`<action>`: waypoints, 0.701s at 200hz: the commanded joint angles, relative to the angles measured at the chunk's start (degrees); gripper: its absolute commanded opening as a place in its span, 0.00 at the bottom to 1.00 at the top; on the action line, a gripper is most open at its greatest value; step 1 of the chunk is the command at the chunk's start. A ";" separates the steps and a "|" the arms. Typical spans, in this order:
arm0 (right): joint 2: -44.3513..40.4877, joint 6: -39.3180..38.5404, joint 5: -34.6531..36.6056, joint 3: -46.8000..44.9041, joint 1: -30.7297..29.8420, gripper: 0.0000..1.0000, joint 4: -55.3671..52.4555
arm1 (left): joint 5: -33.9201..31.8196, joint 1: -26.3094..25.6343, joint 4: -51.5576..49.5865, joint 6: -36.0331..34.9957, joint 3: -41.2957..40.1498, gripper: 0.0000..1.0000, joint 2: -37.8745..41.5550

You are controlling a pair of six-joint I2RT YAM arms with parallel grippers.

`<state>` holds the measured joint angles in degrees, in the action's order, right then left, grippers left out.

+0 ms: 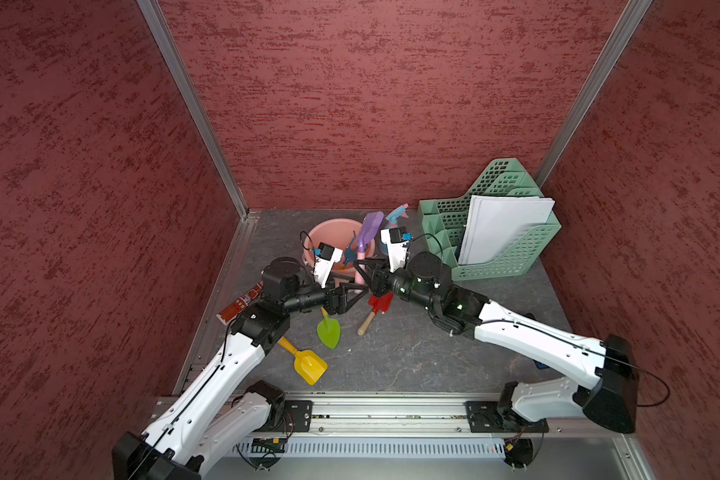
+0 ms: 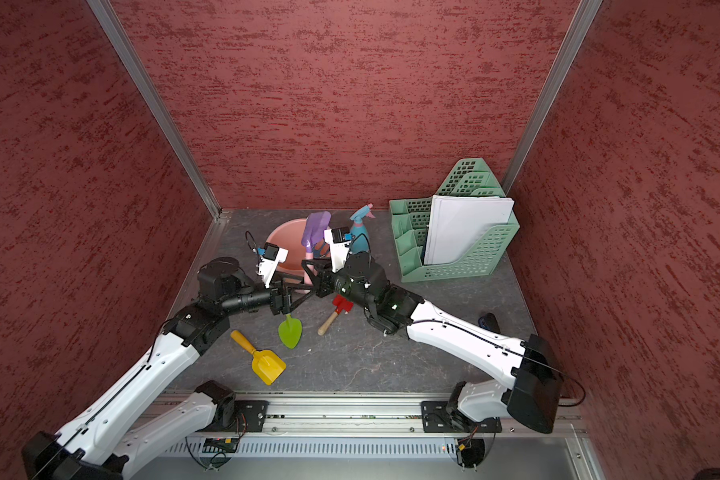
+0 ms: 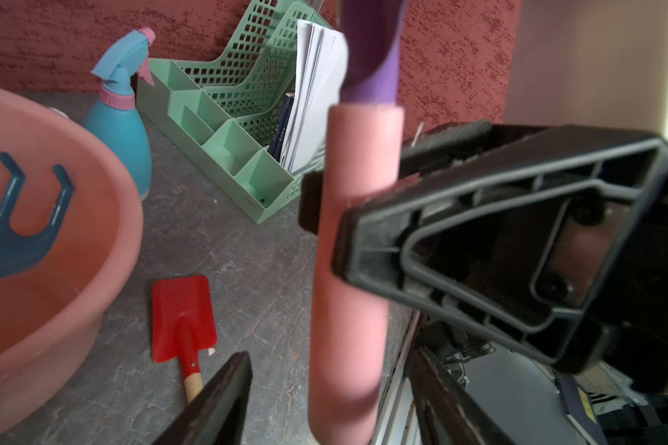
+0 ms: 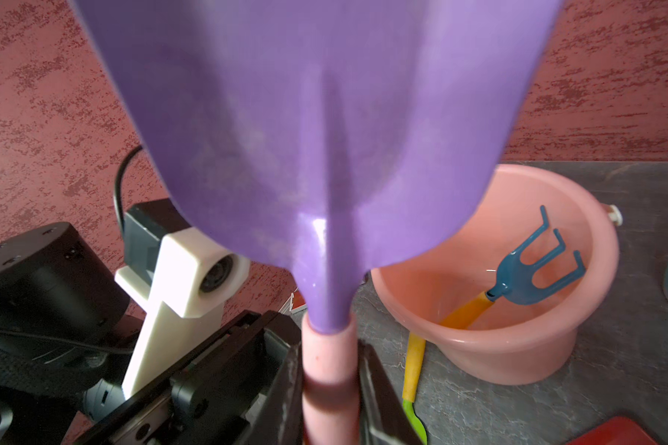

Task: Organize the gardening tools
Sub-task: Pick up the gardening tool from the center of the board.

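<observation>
Purple scoop [image 4: 324, 135] upright, pink handle clamped in our right gripper [image 4: 330, 385]; our left gripper [image 3: 328, 354] straddles handle beneath those fingers, gaps both sides, gripping nothing. We judge handover; pink bucket [image 4: 537, 358] beside.

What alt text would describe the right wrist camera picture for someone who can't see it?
A purple scoop fills the frame, its pink handle clamped in the right gripper. Nearby, a pink bucket holds a blue fork.
</observation>
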<state>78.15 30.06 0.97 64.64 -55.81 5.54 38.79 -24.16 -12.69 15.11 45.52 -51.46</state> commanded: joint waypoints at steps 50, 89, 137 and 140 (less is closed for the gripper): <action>1.08 0.17 -3.19 0.49 -0.44 0.00 2.46 | -2.42 -0.18 1.35 -2.13 1.94 0.30 -1.32; 1.48 0.08 -3.44 0.41 -0.44 0.00 1.31 | -3.64 -0.09 2.13 -1.83 1.94 0.00 -1.74; -4.22 -2.17 4.59 -4.34 -0.44 0.80 2.27 | -10.21 1.77 2.80 -4.65 1.63 0.00 -3.13; -4.64 -2.46 5.07 -4.63 -0.44 0.82 2.28 | -10.56 2.16 2.92 -4.92 1.75 0.00 -3.40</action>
<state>78.04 29.41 0.73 62.61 -55.90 6.07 32.97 -23.77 -12.38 12.97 46.19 -54.00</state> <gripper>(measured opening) 0.733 0.267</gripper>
